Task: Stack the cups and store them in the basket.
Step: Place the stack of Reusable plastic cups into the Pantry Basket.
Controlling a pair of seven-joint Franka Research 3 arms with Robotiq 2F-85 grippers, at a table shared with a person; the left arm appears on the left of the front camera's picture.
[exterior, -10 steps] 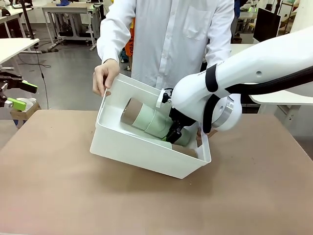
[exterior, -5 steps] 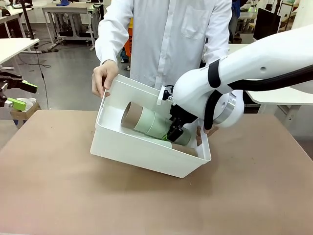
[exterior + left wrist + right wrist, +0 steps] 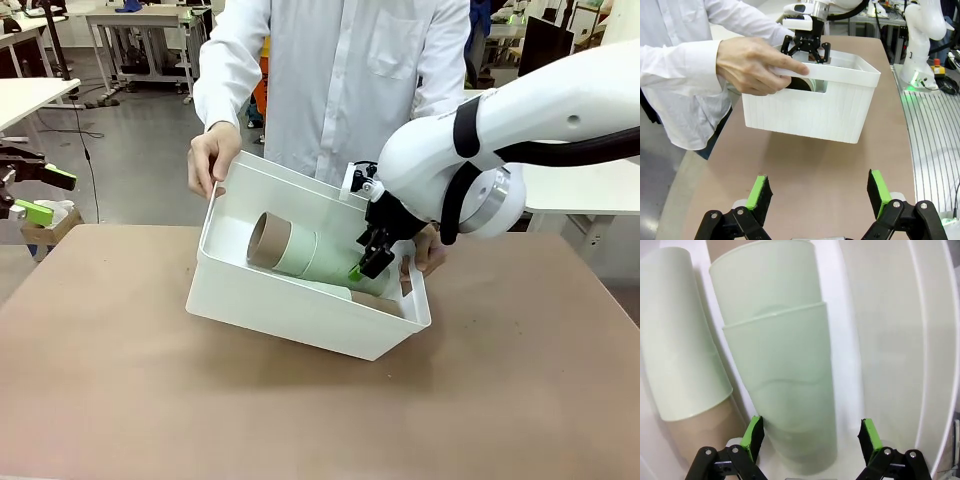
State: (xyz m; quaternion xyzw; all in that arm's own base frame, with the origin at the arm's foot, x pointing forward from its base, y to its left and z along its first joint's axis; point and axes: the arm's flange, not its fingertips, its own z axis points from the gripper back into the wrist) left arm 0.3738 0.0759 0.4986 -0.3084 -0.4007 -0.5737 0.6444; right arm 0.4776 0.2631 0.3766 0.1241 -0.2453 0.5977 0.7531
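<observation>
Basket: the large white rectangular plastic basket (image 3: 300,310) sits tilted on the brown table (image 3: 120,400), its left end lifted by the person's hand (image 3: 212,157).
Cups: a stack of pale mint green and tan-brown tapered cups (image 3: 300,250) lies on its side inside the basket, tan mouth toward the raised end.
Right gripper: the right gripper (image 3: 368,262) is inside the basket just above the cups, jaws spread wide, holding nothing.
Left gripper: the left gripper (image 3: 819,196) hangs above the table, away from the basket, jaws wide and empty.
</observation>
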